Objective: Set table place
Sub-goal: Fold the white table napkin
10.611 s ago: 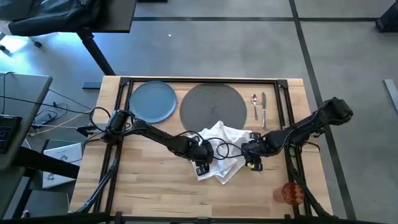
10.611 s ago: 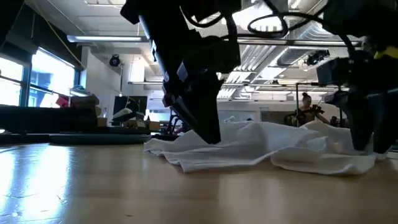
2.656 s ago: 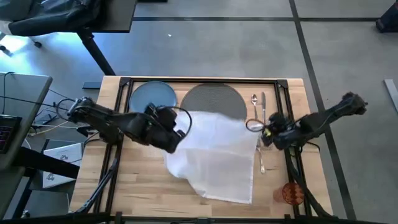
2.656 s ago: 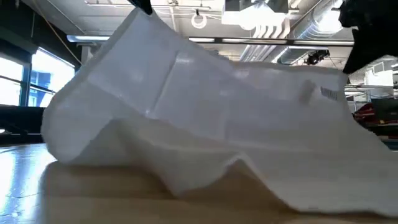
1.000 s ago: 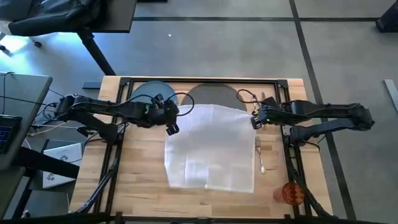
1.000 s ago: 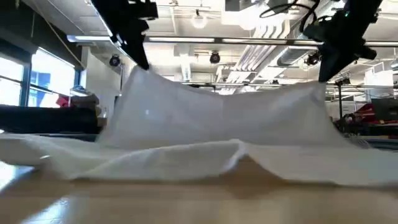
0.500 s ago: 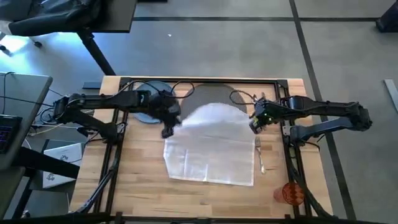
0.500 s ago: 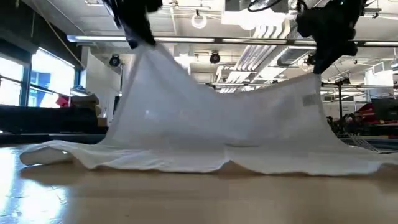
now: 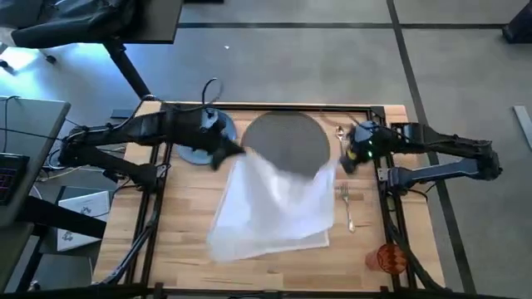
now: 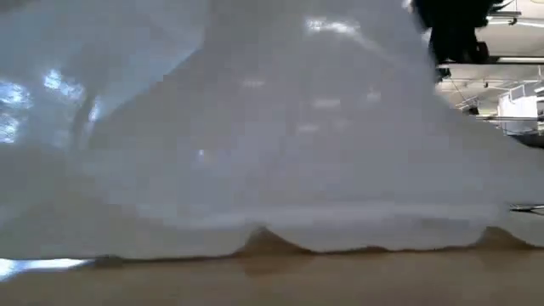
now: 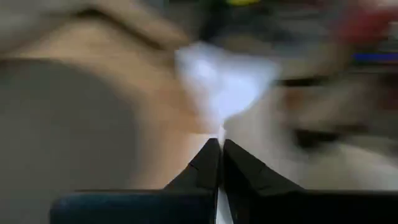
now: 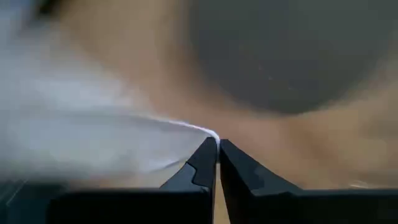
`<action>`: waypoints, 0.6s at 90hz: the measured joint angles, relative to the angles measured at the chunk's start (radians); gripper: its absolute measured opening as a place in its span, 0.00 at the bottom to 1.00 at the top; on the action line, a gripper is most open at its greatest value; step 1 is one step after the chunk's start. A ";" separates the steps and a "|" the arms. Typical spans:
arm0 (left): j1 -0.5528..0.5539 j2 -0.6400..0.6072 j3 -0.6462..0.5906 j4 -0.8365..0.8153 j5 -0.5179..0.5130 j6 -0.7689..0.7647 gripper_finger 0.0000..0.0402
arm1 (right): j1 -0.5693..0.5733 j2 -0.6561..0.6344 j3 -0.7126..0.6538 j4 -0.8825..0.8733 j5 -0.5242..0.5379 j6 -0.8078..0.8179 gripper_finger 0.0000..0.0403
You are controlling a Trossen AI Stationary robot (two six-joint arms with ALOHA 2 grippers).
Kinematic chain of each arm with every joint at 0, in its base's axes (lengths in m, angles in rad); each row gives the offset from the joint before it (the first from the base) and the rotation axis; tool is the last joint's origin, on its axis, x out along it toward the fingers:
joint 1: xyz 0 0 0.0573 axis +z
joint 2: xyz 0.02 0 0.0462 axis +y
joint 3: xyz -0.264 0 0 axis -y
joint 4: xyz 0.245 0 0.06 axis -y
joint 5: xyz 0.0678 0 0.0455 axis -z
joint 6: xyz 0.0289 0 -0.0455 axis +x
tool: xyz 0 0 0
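1. Napkin (image 9: pixel 274 208), white and spread wide, lay across the middle of the pale wood table (image 9: pixel 187 249) in the high view, its far edge lifted off the boards and its near edge resting on them.
2. At the napkin's upper-left corner, the left gripper (image 9: pixel 223 154) had its fingers (image 11: pixel 208 163) pressed together on a thin edge of the cloth, as the left wrist view showed.
3. At the upper-right corner, the right gripper (image 9: pixel 345 162) likewise pinched the cloth, its fingers (image 12: pixel 205 160) closed on a white edge in the right wrist view.
4. Beyond the raised edge, at upper centre of the high view, sat the round dark grey mat (image 9: pixel 287 137), with the napkin overlapping its lower rim.
5. To the mat's left, the blue plate (image 9: pixel 195 149) showed only in part under the left arm.
6. A fork (image 9: pixel 347 206) lay on the wood just right of the napkin, and a spoon (image 9: pixel 339 131) lay near the table's far edge, right of the mat.
7. An orange cup (image 9: pixel 389 258) stood near the lower-right corner of the table, well apart from the rest.
8. From table height, the white cloth filled nearly the whole low view, its hem rippling along the boards.
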 joint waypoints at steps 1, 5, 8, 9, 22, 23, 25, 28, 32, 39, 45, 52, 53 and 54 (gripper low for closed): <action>0.004 0.004 -0.007 -0.013 -0.032 0.007 0.00 | -0.007 0.004 -0.004 -0.004 0.018 -0.001 0.00; 0.016 0.021 -0.034 -0.059 -0.149 0.018 0.00 | -0.033 0.022 -0.022 -0.005 0.069 -0.024 0.00; 0.024 0.034 -0.056 -0.081 -0.214 0.019 0.00 | -0.048 0.037 -0.031 0.000 0.093 -0.040 0.00; 0.027 0.038 -0.061 -0.087 -0.229 0.020 0.00 | -0.054 0.043 -0.034 0.001 0.098 -0.044 0.00; 0.043 0.086 -0.123 -0.111 -0.303 0.052 0.00 | -0.085 0.128 -0.048 0.019 0.129 -0.102 0.00; 0.041 0.090 -0.125 -0.111 -0.302 0.058 0.00 | -0.084 0.134 -0.048 0.020 0.129 -0.107 0.00; 0.038 0.095 -0.127 -0.112 -0.299 0.067 0.00 | -0.082 0.146 -0.048 0.021 0.128 -0.118 0.00; 0.034 0.104 -0.127 -0.111 -0.292 0.085 0.00 | -0.079 0.162 -0.049 0.022 0.125 -0.127 0.00; 0.024 0.111 -0.127 -0.105 -0.281 0.103 0.00 | -0.076 0.176 -0.049 0.020 0.125 -0.145 0.00; 0.003 0.113 -0.127 -0.104 -0.274 0.127 0.00 | -0.064 0.189 -0.049 0.006 0.135 -0.155 0.00; -0.015 0.114 -0.127 -0.102 -0.274 0.142 0.00 | -0.048 0.185 -0.049 0.003 0.136 -0.152 0.00; -0.033 0.105 -0.127 -0.095 -0.227 0.169 0.00 | -0.028 0.166 -0.049 -0.003 0.108 -0.155 0.00; -0.037 0.103 -0.127 -0.095 -0.215 0.174 0.00 | -0.025 0.163 -0.049 -0.005 0.101 -0.158 0.00; -0.040 0.100 -0.127 -0.095 -0.201 0.179 0.00 | -0.022 0.160 -0.049 -0.006 0.091 -0.163 0.00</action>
